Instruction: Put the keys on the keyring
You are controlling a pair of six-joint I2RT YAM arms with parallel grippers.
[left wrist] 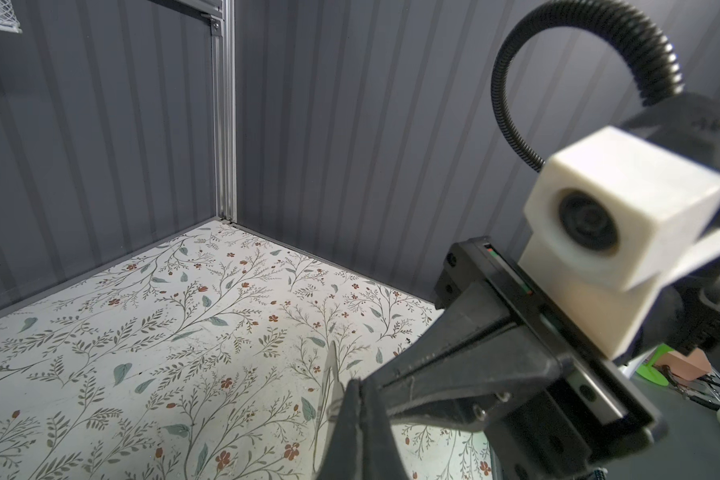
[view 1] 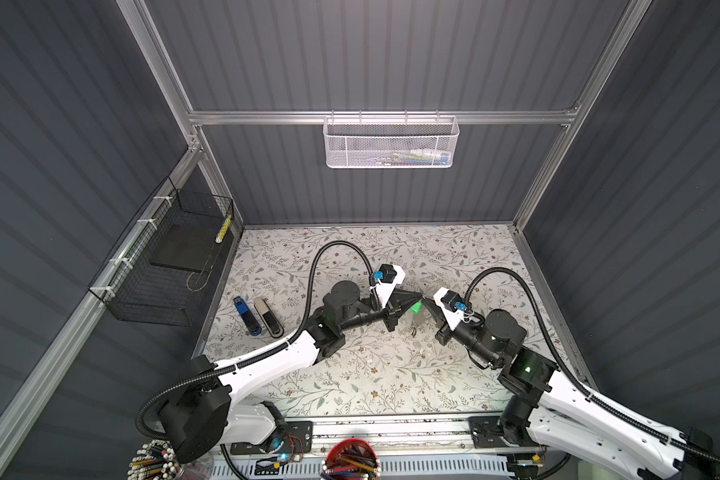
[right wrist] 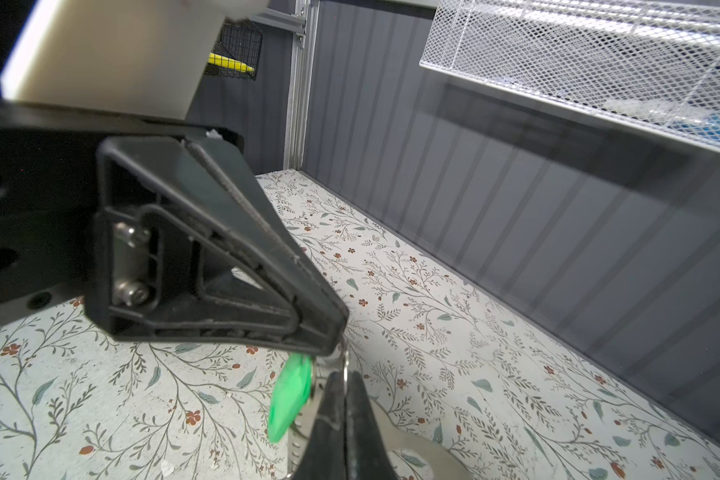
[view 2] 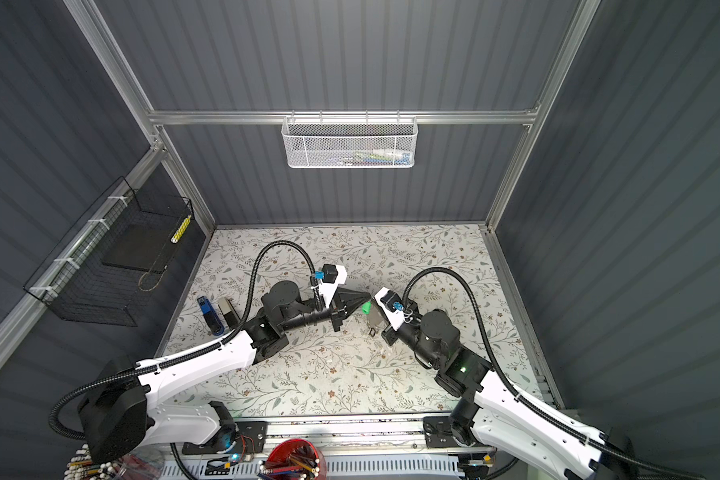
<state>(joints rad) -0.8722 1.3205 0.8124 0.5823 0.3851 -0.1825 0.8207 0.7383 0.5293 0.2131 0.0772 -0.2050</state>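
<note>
The right claw (right wrist: 345, 386) is closed on the flat grey keyring (right wrist: 408, 436) and holds it above the counter (view 1: 350, 374). The left claw (right wrist: 329, 332) is closed too. Its tip meets the keyring's edge at a small metal loop (right wrist: 344, 359), but what it pinches there is hidden. The key with the green tag (right wrist: 289, 399) hangs just beside this loop, between both claws. It is probably being threaded or is just on. The second key (view 2: 373, 332), with a black-rimmed tag, is lower. It is not clear whether it hangs or lies, so it may still be left to do.
</note>
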